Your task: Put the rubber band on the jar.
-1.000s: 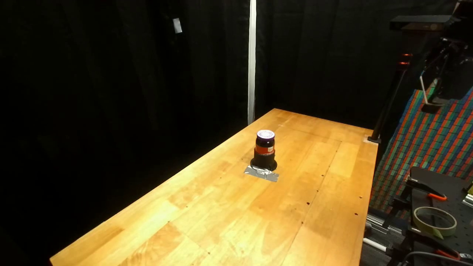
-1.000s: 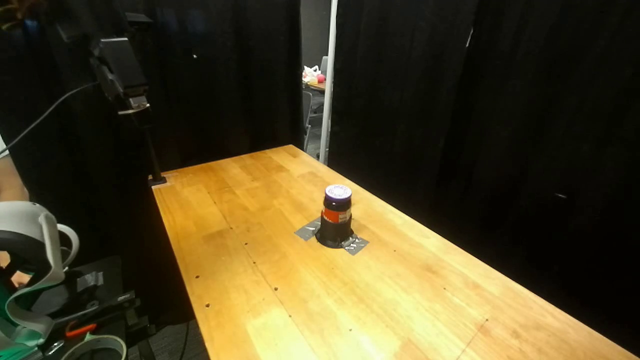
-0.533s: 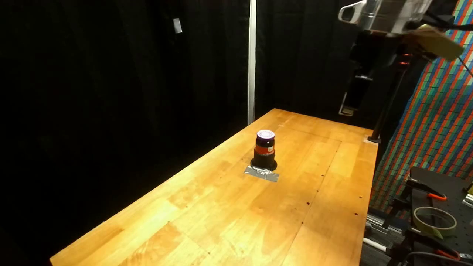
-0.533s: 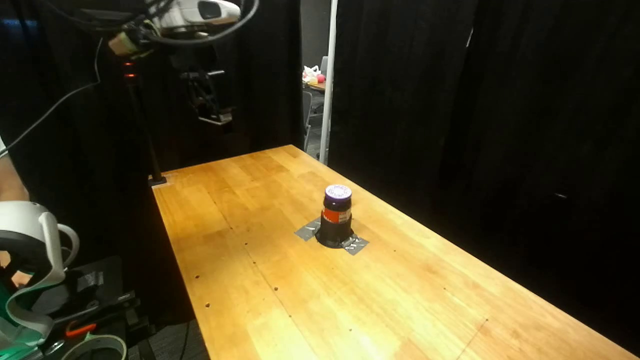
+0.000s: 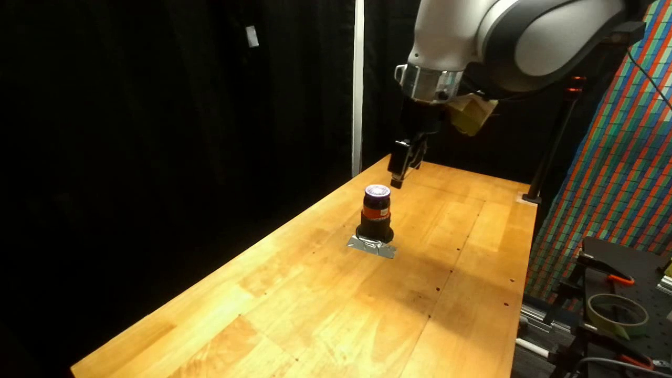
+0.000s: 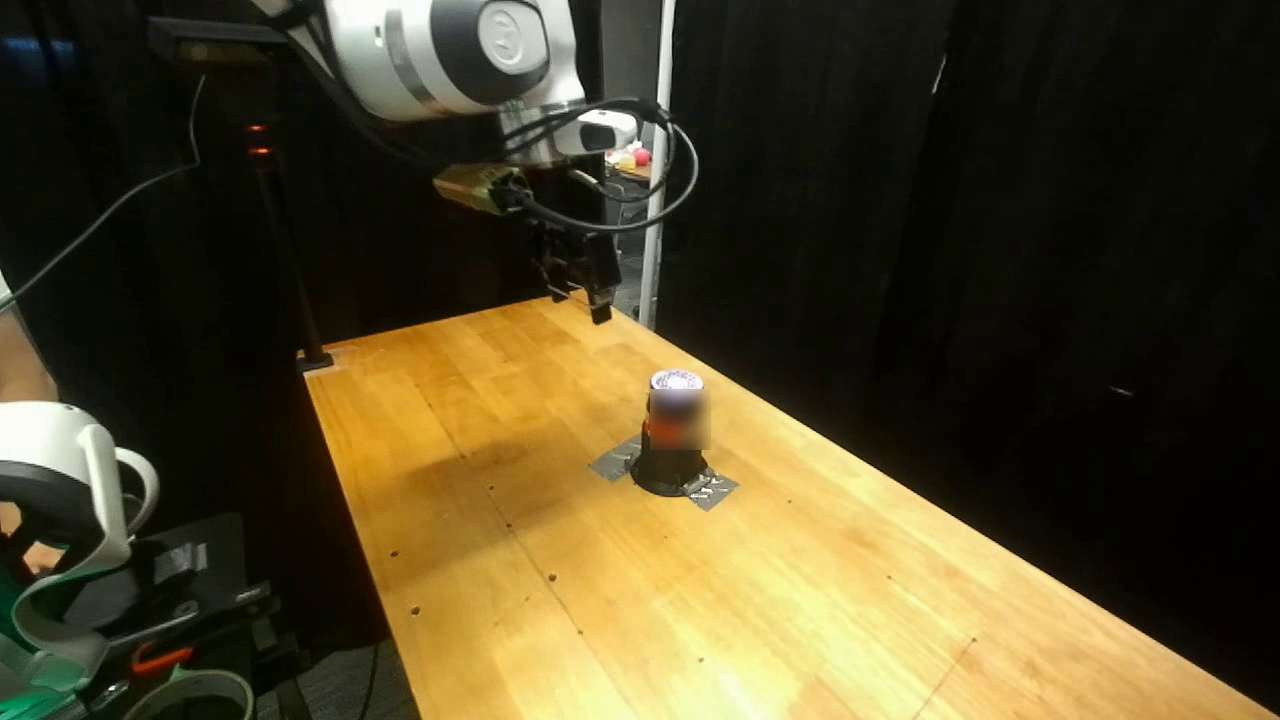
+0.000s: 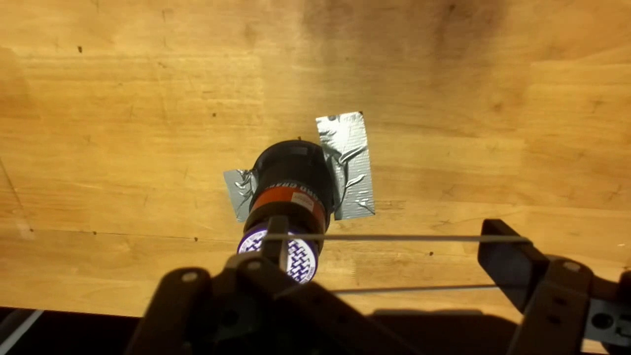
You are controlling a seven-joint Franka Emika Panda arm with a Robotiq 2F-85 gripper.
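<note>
The jar is dark, with an orange-red label and a white-and-purple lid. It stands upright in a black base on the wooden table; part of it looks blurred in an exterior view. It also shows in the wrist view. My gripper is open, with the rubber band stretched around both fingers as two strands. One finger overlaps the lid in the wrist view; the other is off to its side. In both exterior views the gripper hangs above the table, beyond the jar and apart from it.
Silver tape fixes the black base to the table. A black post stands at a table corner. A side cart with a tape roll is beside the table. Black curtains hang around.
The arm has swung in over the table toward the jar and come lower, from the far edge of both exterior views. The jar has not moved.
</note>
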